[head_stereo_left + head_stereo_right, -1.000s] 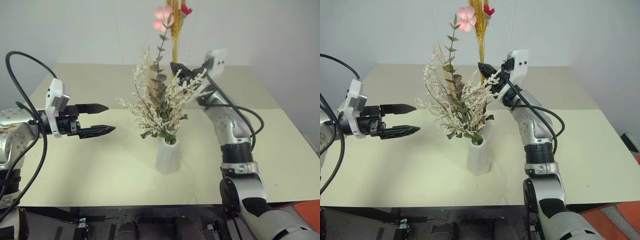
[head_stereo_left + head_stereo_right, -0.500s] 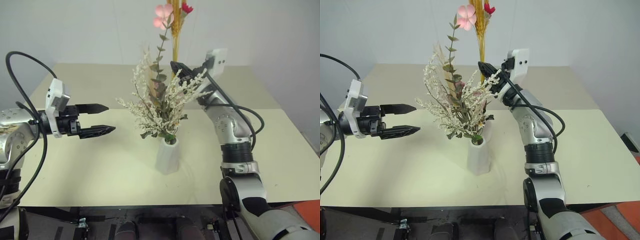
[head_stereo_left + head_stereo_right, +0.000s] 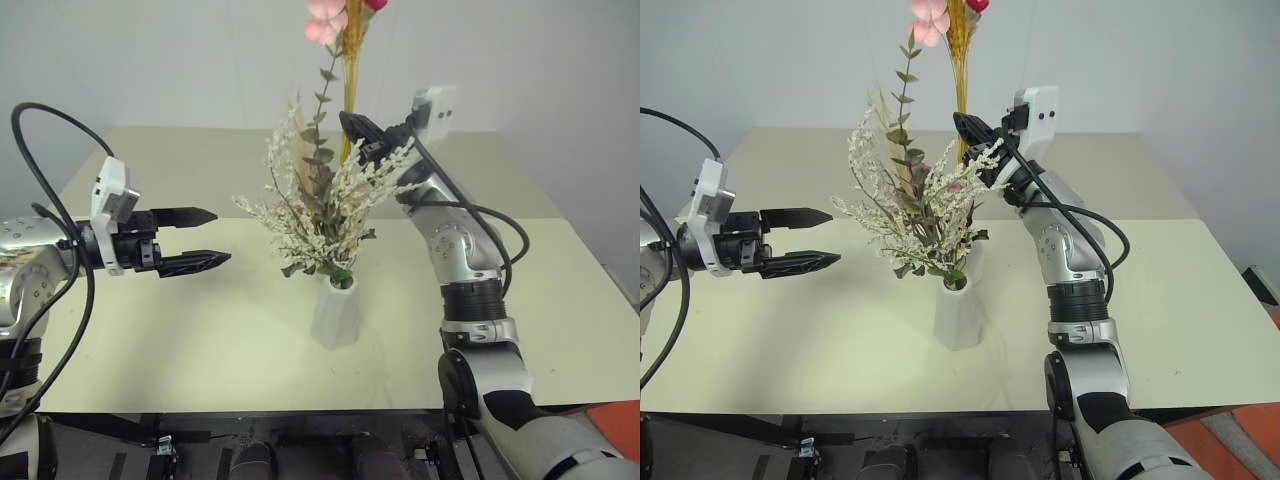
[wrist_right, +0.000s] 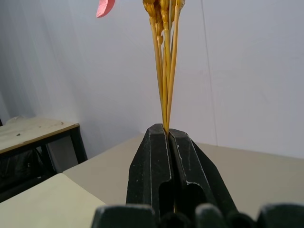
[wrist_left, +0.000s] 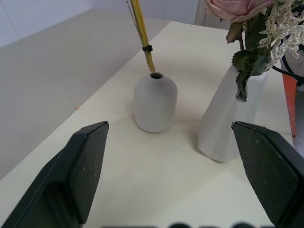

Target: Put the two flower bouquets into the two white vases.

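- My right gripper (image 3: 352, 127) has gone up a little since a moment ago, and the yellow stem bundle (image 3: 348, 75) went up with it, so its pink and red flowers now reach the top of the head view.
- My right jaws are pinched tight on those stems.
- The stem tips hang just above the mouth of the short round vase (image 5: 155, 102), so I think they must come down again to go in.
- The white bushy bunch (image 3: 322, 208) already stands in the tall vase (image 3: 336, 310).
- My left gripper (image 3: 205, 238) waits with jaws wide apart and nothing in them.
- I see no words or labels anywhere.
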